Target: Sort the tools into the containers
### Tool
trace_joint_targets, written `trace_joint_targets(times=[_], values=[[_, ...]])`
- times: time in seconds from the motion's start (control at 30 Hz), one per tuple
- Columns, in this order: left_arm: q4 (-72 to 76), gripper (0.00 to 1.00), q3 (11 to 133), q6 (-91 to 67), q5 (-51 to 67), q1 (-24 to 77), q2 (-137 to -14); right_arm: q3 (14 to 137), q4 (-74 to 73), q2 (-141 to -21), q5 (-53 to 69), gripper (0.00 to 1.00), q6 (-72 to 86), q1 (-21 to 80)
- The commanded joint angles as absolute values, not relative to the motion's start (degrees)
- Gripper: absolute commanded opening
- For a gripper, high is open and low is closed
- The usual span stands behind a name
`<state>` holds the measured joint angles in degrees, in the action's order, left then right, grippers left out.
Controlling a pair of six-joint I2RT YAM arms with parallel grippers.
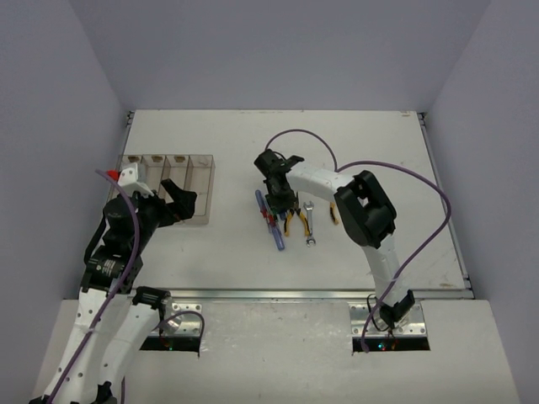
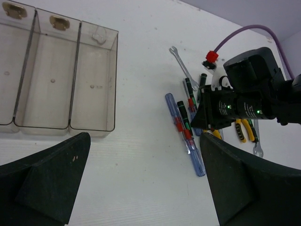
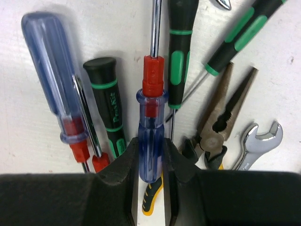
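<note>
Right pincer (image 3: 150,155) of mine pinches the blue-handled screwdriver (image 3: 151,117) by its handle, among green-handled screwdrivers (image 3: 180,56) near the table's (image 1: 379,143) middle. My left pincer (image 2: 146,183) hangs spread wide beside the clear bins (image 2: 92,128) near the left edge.

The table (image 1: 379,143) is plain white. The containers (image 2: 79,75) are clear plastic with a smoky grey tint and no pattern.

The centre screwdriver (image 3: 151,141) has a translucent blue handle, a red collar and a bright steel shaft. The left screwdriver (image 3: 51,75) has the same translucent blue handle and red collar.

The precision screwdrivers (image 3: 107,99) have black handles with green bands and green inlays; one carries pale lettering.

The pliers (image 3: 221,127) have dark grey steel noses and yellow-and-black grips. The wrench (image 3: 258,141) is polished silver.

The right gripper (image 3: 151,157) and the left gripper (image 2: 146,174) are matt black. The cable (image 2: 244,34) is purple. The arm link (image 1: 316,178) is white.
</note>
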<state>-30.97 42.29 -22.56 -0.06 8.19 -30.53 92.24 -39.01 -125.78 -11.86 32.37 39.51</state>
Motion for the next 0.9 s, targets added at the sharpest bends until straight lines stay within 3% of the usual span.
trace_joint_targets(times=[0.0,0.1,0.2,0.3,0.47,0.73,0.87], values=[[-26.8,1.0,43.26,-22.96,9.11,8.3,-33.8,88.13,-38.07,-114.76,-14.1,0.05,32.87,40.34],[-21.22,1.0,41.01,-27.21,17.76,8.35,-35.14,82.32,-30.17,-105.22,-8.51,0.02,30.32,42.03],[-5.42,1.0,34.02,-34.99,29.25,8.37,-35.61,72.4,-15.02,-93.58,11.44,0.0,27.53,43.77],[13.0,1.0,27.26,-43.13,34.28,8.36,-36.69,67.03,-7.29,-86.59,20.79,0.0,28.62,43.69],[27.51,1.0,23.84,-50.93,38.22,8.47,-37.03,61.74,2.43,-81.74,37.01,0.0,30.98,43.89],[33.29,0.96,23.05,-51.77,38.83,9.23,-33.88,62.07,9.05,-81.25,43.66,0.0,34.96,46.18],[33.31,0.87,23.29,-51.59,38.26,9.29,-34.33,64.27,9.28,-82.06,44.52,0.0,33.55,48.98]])
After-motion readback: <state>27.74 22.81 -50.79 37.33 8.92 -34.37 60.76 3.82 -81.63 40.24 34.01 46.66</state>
